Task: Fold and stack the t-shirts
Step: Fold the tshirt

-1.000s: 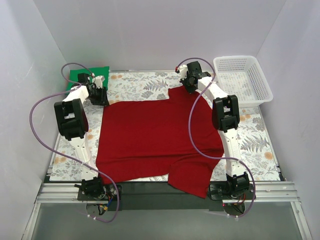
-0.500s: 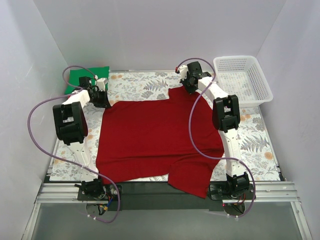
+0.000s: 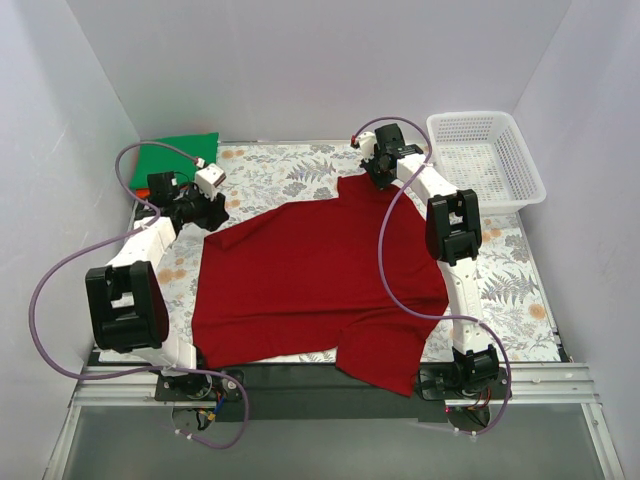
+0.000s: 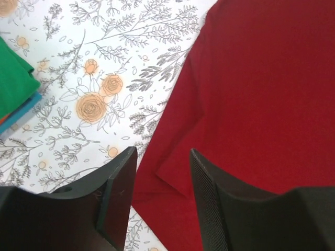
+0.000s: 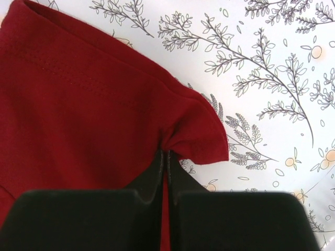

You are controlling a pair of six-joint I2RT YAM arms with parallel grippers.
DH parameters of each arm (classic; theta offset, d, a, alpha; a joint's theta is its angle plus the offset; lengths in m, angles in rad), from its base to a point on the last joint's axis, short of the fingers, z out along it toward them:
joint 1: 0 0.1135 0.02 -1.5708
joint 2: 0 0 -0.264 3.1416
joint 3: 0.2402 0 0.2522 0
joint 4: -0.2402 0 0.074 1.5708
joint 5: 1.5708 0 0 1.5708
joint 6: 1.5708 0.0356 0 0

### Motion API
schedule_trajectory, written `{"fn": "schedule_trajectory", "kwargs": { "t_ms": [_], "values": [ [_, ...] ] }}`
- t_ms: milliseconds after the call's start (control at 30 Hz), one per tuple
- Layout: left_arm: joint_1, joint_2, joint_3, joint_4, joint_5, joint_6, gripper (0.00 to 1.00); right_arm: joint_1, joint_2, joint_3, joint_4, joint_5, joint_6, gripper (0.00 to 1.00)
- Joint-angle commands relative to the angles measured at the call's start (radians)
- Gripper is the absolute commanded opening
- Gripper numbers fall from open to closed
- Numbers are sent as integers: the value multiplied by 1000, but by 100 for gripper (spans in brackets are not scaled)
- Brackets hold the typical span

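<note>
The dark red t-shirt (image 3: 310,275) lies spread flat across the flowered table, its near hem hanging over the front edge. My left gripper (image 3: 210,213) is open just above the shirt's far left corner; in the left wrist view (image 4: 161,157) the red cloth (image 4: 251,94), with a small folded flap, lies between and below the fingers. My right gripper (image 3: 380,178) is shut on the shirt's far right corner, and the cloth (image 5: 94,104) bunches at the closed tips (image 5: 166,152). The green t-shirt (image 3: 178,158) lies folded at the back left (image 4: 13,78). Only blue and orange slivers show beneath it.
A white lattice basket (image 3: 487,160) stands at the back right, on the table mat. White walls close in the left, back and right. Bare flowered table (image 3: 270,170) shows behind the red shirt and along both sides.
My left arm has risen, its elbow now near the front left. The gripper has shifted slightly nearer over the shirt's far left corner, which now lies slanted. The right arm is still.
</note>
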Motion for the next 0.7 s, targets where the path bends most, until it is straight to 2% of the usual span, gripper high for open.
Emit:
{"fn": "schedule_trajectory", "kwargs": {
  "t_ms": [0,167,267,467,667],
  "values": [
    [7,-6,21,35,-1,43,45,-7,-69,-9,-6,-13,-1,1],
    [15,149,156,-32,-35,-77,44,-7,-72,-11,-6,-7,-6,1],
    [13,255,269,-190,8,-57,42,-7,-77,-18,-6,0,-14,1],
    [12,342,326,-314,13,-62,54,-7,-77,-20,-6,-4,-14,1],
    [12,384,346,-422,43,-22,54,-7,-77,-20,-6,0,-17,1]
  ]
}}
